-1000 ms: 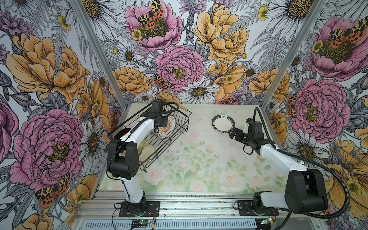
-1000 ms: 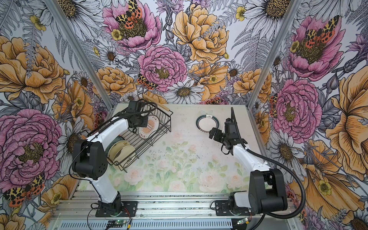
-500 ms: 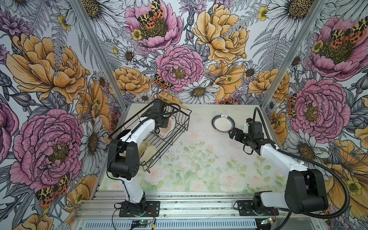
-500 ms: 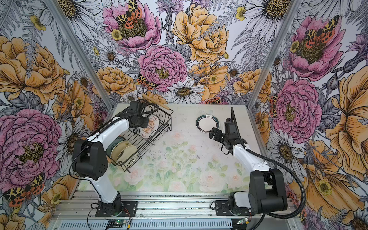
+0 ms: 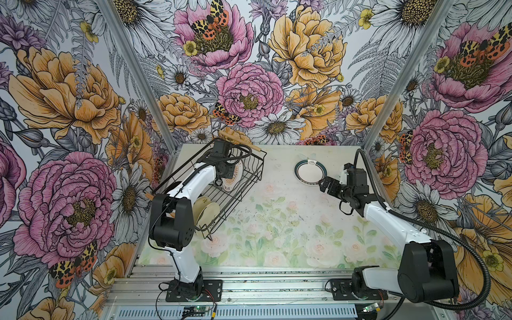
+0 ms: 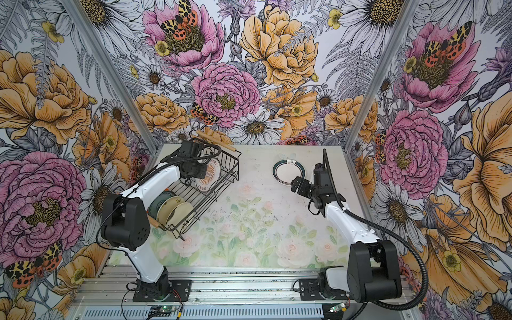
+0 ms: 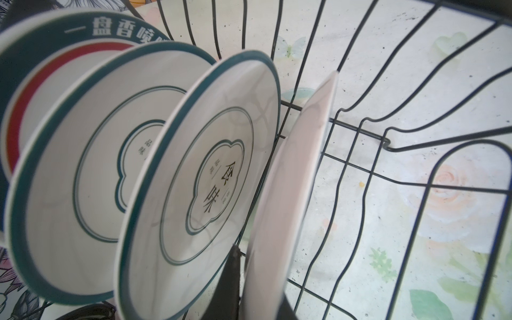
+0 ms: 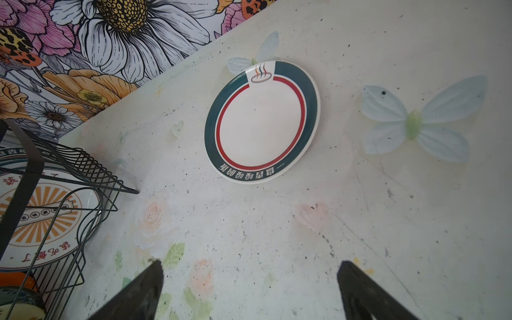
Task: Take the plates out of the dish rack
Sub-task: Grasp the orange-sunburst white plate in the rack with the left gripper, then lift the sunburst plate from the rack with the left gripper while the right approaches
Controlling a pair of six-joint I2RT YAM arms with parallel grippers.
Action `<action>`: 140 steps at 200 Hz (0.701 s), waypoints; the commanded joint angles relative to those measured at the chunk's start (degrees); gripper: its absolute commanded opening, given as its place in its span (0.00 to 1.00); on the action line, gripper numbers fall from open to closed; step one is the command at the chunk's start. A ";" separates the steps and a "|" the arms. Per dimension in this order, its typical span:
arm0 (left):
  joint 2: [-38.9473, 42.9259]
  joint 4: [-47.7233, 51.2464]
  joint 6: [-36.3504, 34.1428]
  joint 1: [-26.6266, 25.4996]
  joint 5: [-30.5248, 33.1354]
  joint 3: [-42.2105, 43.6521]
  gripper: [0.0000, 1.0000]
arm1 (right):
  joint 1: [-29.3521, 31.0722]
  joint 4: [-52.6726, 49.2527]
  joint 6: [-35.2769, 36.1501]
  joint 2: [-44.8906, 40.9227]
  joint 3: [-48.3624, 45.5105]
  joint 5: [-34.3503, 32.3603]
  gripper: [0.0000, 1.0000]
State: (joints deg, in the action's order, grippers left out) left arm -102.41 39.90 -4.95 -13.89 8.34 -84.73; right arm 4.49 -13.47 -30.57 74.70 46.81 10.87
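Observation:
The black wire dish rack (image 5: 259,163) (image 6: 235,166) stands at the back left. My left gripper (image 5: 225,173) (image 6: 195,170) reaches into its far end and is shut on the rim of a white plate with an orange sunburst (image 5: 234,180) (image 6: 209,178). In the left wrist view this plate (image 7: 293,171) is edge-on between the dark fingers (image 7: 231,277). Several teal-rimmed plates (image 7: 210,180) stand upright beside it. A teal-and-red-rimmed plate (image 5: 310,171) (image 6: 288,171) (image 8: 261,122) lies flat on the table. My right gripper (image 5: 324,187) (image 8: 249,266) hovers open just in front of it, holding nothing.
More plates (image 5: 206,213) (image 6: 171,210) stand in the rack's near end, partly behind my left arm. A wooden rod handle (image 5: 239,141) tops the rack's far end. Floral walls close in on three sides. The printed table top (image 5: 277,221) lies between the arms.
My left gripper's jaws have closed onto the sunburst plate's rim inside the rack. The right arm and the plate on the table have not moved.

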 commanded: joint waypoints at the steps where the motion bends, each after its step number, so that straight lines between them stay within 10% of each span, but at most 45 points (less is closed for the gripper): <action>1: 3.08 2.48 3.32 -0.70 -0.47 -0.30 0.06 | 0.17 1.08 -0.40 -2.29 -0.97 0.82 0.99; 99: 16.34 6.65 4.78 -3.40 -2.92 -0.78 0.03 | 0.25 0.93 0.44 -3.51 0.80 3.10 0.99; 140: 24.40 7.43 18.22 -3.28 -9.26 -1.10 0.04 | 0.42 1.15 -0.05 -4.43 3.49 8.63 1.00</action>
State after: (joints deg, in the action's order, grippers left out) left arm -82.94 48.03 2.44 -17.39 4.38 -84.64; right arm 4.49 -13.50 -30.52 72.64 47.05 15.20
